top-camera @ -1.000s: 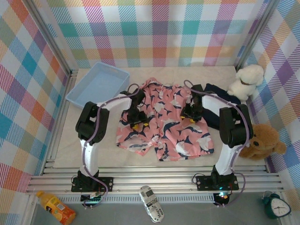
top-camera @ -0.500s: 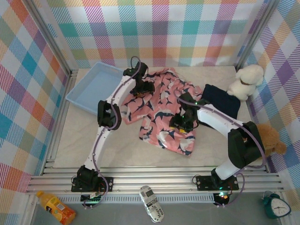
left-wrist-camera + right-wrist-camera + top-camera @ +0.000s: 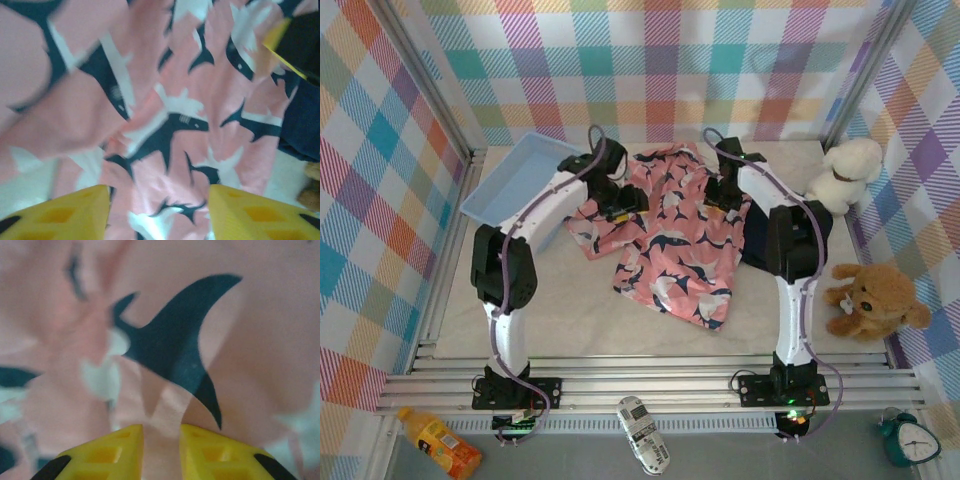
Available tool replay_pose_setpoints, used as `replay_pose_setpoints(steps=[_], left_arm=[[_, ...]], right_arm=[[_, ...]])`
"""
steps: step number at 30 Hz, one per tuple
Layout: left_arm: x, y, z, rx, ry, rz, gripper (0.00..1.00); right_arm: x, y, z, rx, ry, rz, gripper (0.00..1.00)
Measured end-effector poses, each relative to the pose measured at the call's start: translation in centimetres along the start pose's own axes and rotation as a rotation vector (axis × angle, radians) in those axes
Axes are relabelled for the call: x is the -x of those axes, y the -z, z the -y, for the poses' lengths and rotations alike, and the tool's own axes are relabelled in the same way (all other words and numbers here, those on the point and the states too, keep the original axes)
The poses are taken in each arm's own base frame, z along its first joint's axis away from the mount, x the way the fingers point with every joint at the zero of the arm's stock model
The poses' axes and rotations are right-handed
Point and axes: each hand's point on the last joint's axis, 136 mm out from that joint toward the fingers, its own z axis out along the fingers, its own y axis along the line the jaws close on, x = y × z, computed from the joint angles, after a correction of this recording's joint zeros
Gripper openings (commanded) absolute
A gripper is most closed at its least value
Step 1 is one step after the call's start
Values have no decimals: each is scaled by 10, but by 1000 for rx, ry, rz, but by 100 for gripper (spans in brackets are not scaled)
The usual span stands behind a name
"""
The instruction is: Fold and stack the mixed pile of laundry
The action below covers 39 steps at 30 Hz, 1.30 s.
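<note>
Overhead view looks down from the table's [image 3: 570, 310] near edge; wrist views, close-up, share its pink garment [image 3: 670, 250].

We see a pale beige table [image 3: 570, 310] with a light blue basket [image 3: 525, 180] at ten o'clock. The pink garment [image 3: 675, 255] lies rumpled across the middle, running toward six o'clock. Just beside it at three o'clock lies the navy T-shirt [image 3: 753, 240]. A white plush dog [image 3: 845, 172] sits at two o'clock and a brown teddy bear [image 3: 875, 300] at four, both apart from the clothes.
</note>
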Motion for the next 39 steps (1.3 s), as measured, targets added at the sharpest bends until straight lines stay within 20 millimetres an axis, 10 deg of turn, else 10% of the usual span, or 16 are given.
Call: replay_pose_setpoints(steps=[9, 17, 21, 24, 32, 39], left_arm=[[-6, -106, -78, 217, 111, -90, 40], [71, -114, -68, 203, 68, 25, 65], [87, -120, -52, 155, 10, 20, 74], [84, -115, -49, 151, -18, -4, 80], [63, -84, -66, 219, -47, -47, 79], [111, -67, -103, 256, 54, 82, 76]], right_arm=[[-61, -15, 28, -67, 32, -103, 27], [-204, 10, -14, -11, 110, -254, 26], [-242, 24, -29, -24, 195, -308, 36], [-226, 40, -26, -31, 179, -272, 39], [-77, 73, -27, 80, 12, -12, 37], [-10, -6, 0, 26, -107, -32, 36]])
